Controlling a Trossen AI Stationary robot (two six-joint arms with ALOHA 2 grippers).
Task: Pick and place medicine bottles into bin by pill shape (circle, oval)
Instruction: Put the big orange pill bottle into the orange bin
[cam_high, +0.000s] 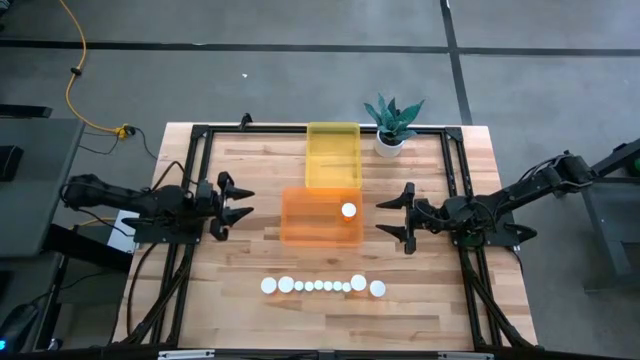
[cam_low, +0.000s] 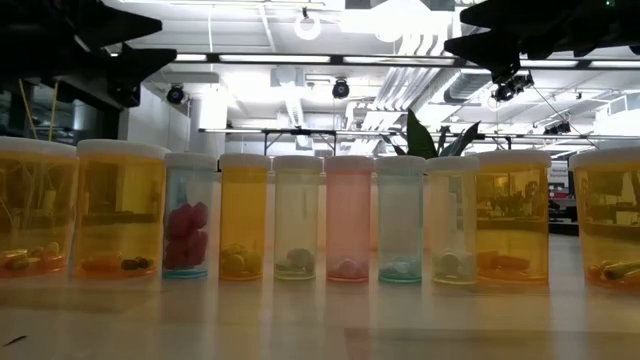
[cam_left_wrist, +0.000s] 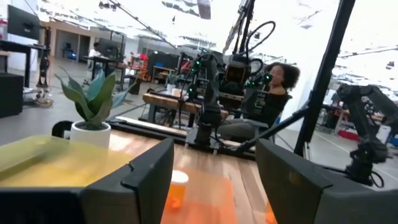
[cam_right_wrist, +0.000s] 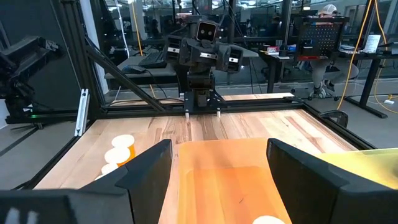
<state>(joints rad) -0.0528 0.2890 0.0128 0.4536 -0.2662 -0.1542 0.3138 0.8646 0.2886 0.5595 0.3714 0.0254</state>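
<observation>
A wooden desk (cam_high: 240, 270) seen from straight above, with a dark robot arm at each side.

The left gripper (cam_high: 243, 203) sits above the desk's left side, level with the orange bin (cam_high: 310, 225), a little apart from that bin's left wall. Its two fingers (cam_left_wrist: 146, 171) stand apart with nothing between them. The right gripper (cam_high: 385, 217) hovers just off the orange bin's right wall. Its fingers (cam_right_wrist: 146, 168) are spread wide and hold nothing.

The orange bin lies near the desk's middle. One medicine bottle with a white cap (cam_high: 348, 210) rests inside it, close to its right wall. The yellow bin (cam_high: 332, 150) lies directly behind the orange one, touching or nearly touching it, and reaches toward the desk's far edge. It looks empty from above.

A row of ten medicine bottles (cam_high: 322, 286) stands parallel to the near edge, between that edge and the orange bin, caps up and packed side by side. From desk height the row (cam_low: 320, 220) shows amber bottles at both ends, and blue, clear and pink ones toward the middle, each with pills at the bottom.

A potted plant in a white pot (cam_high: 390, 125) stands near the far edge, just right of the yellow bin.

A seated person (cam_left_wrist: 273, 93) is visible in the room beyond the desk.
</observation>
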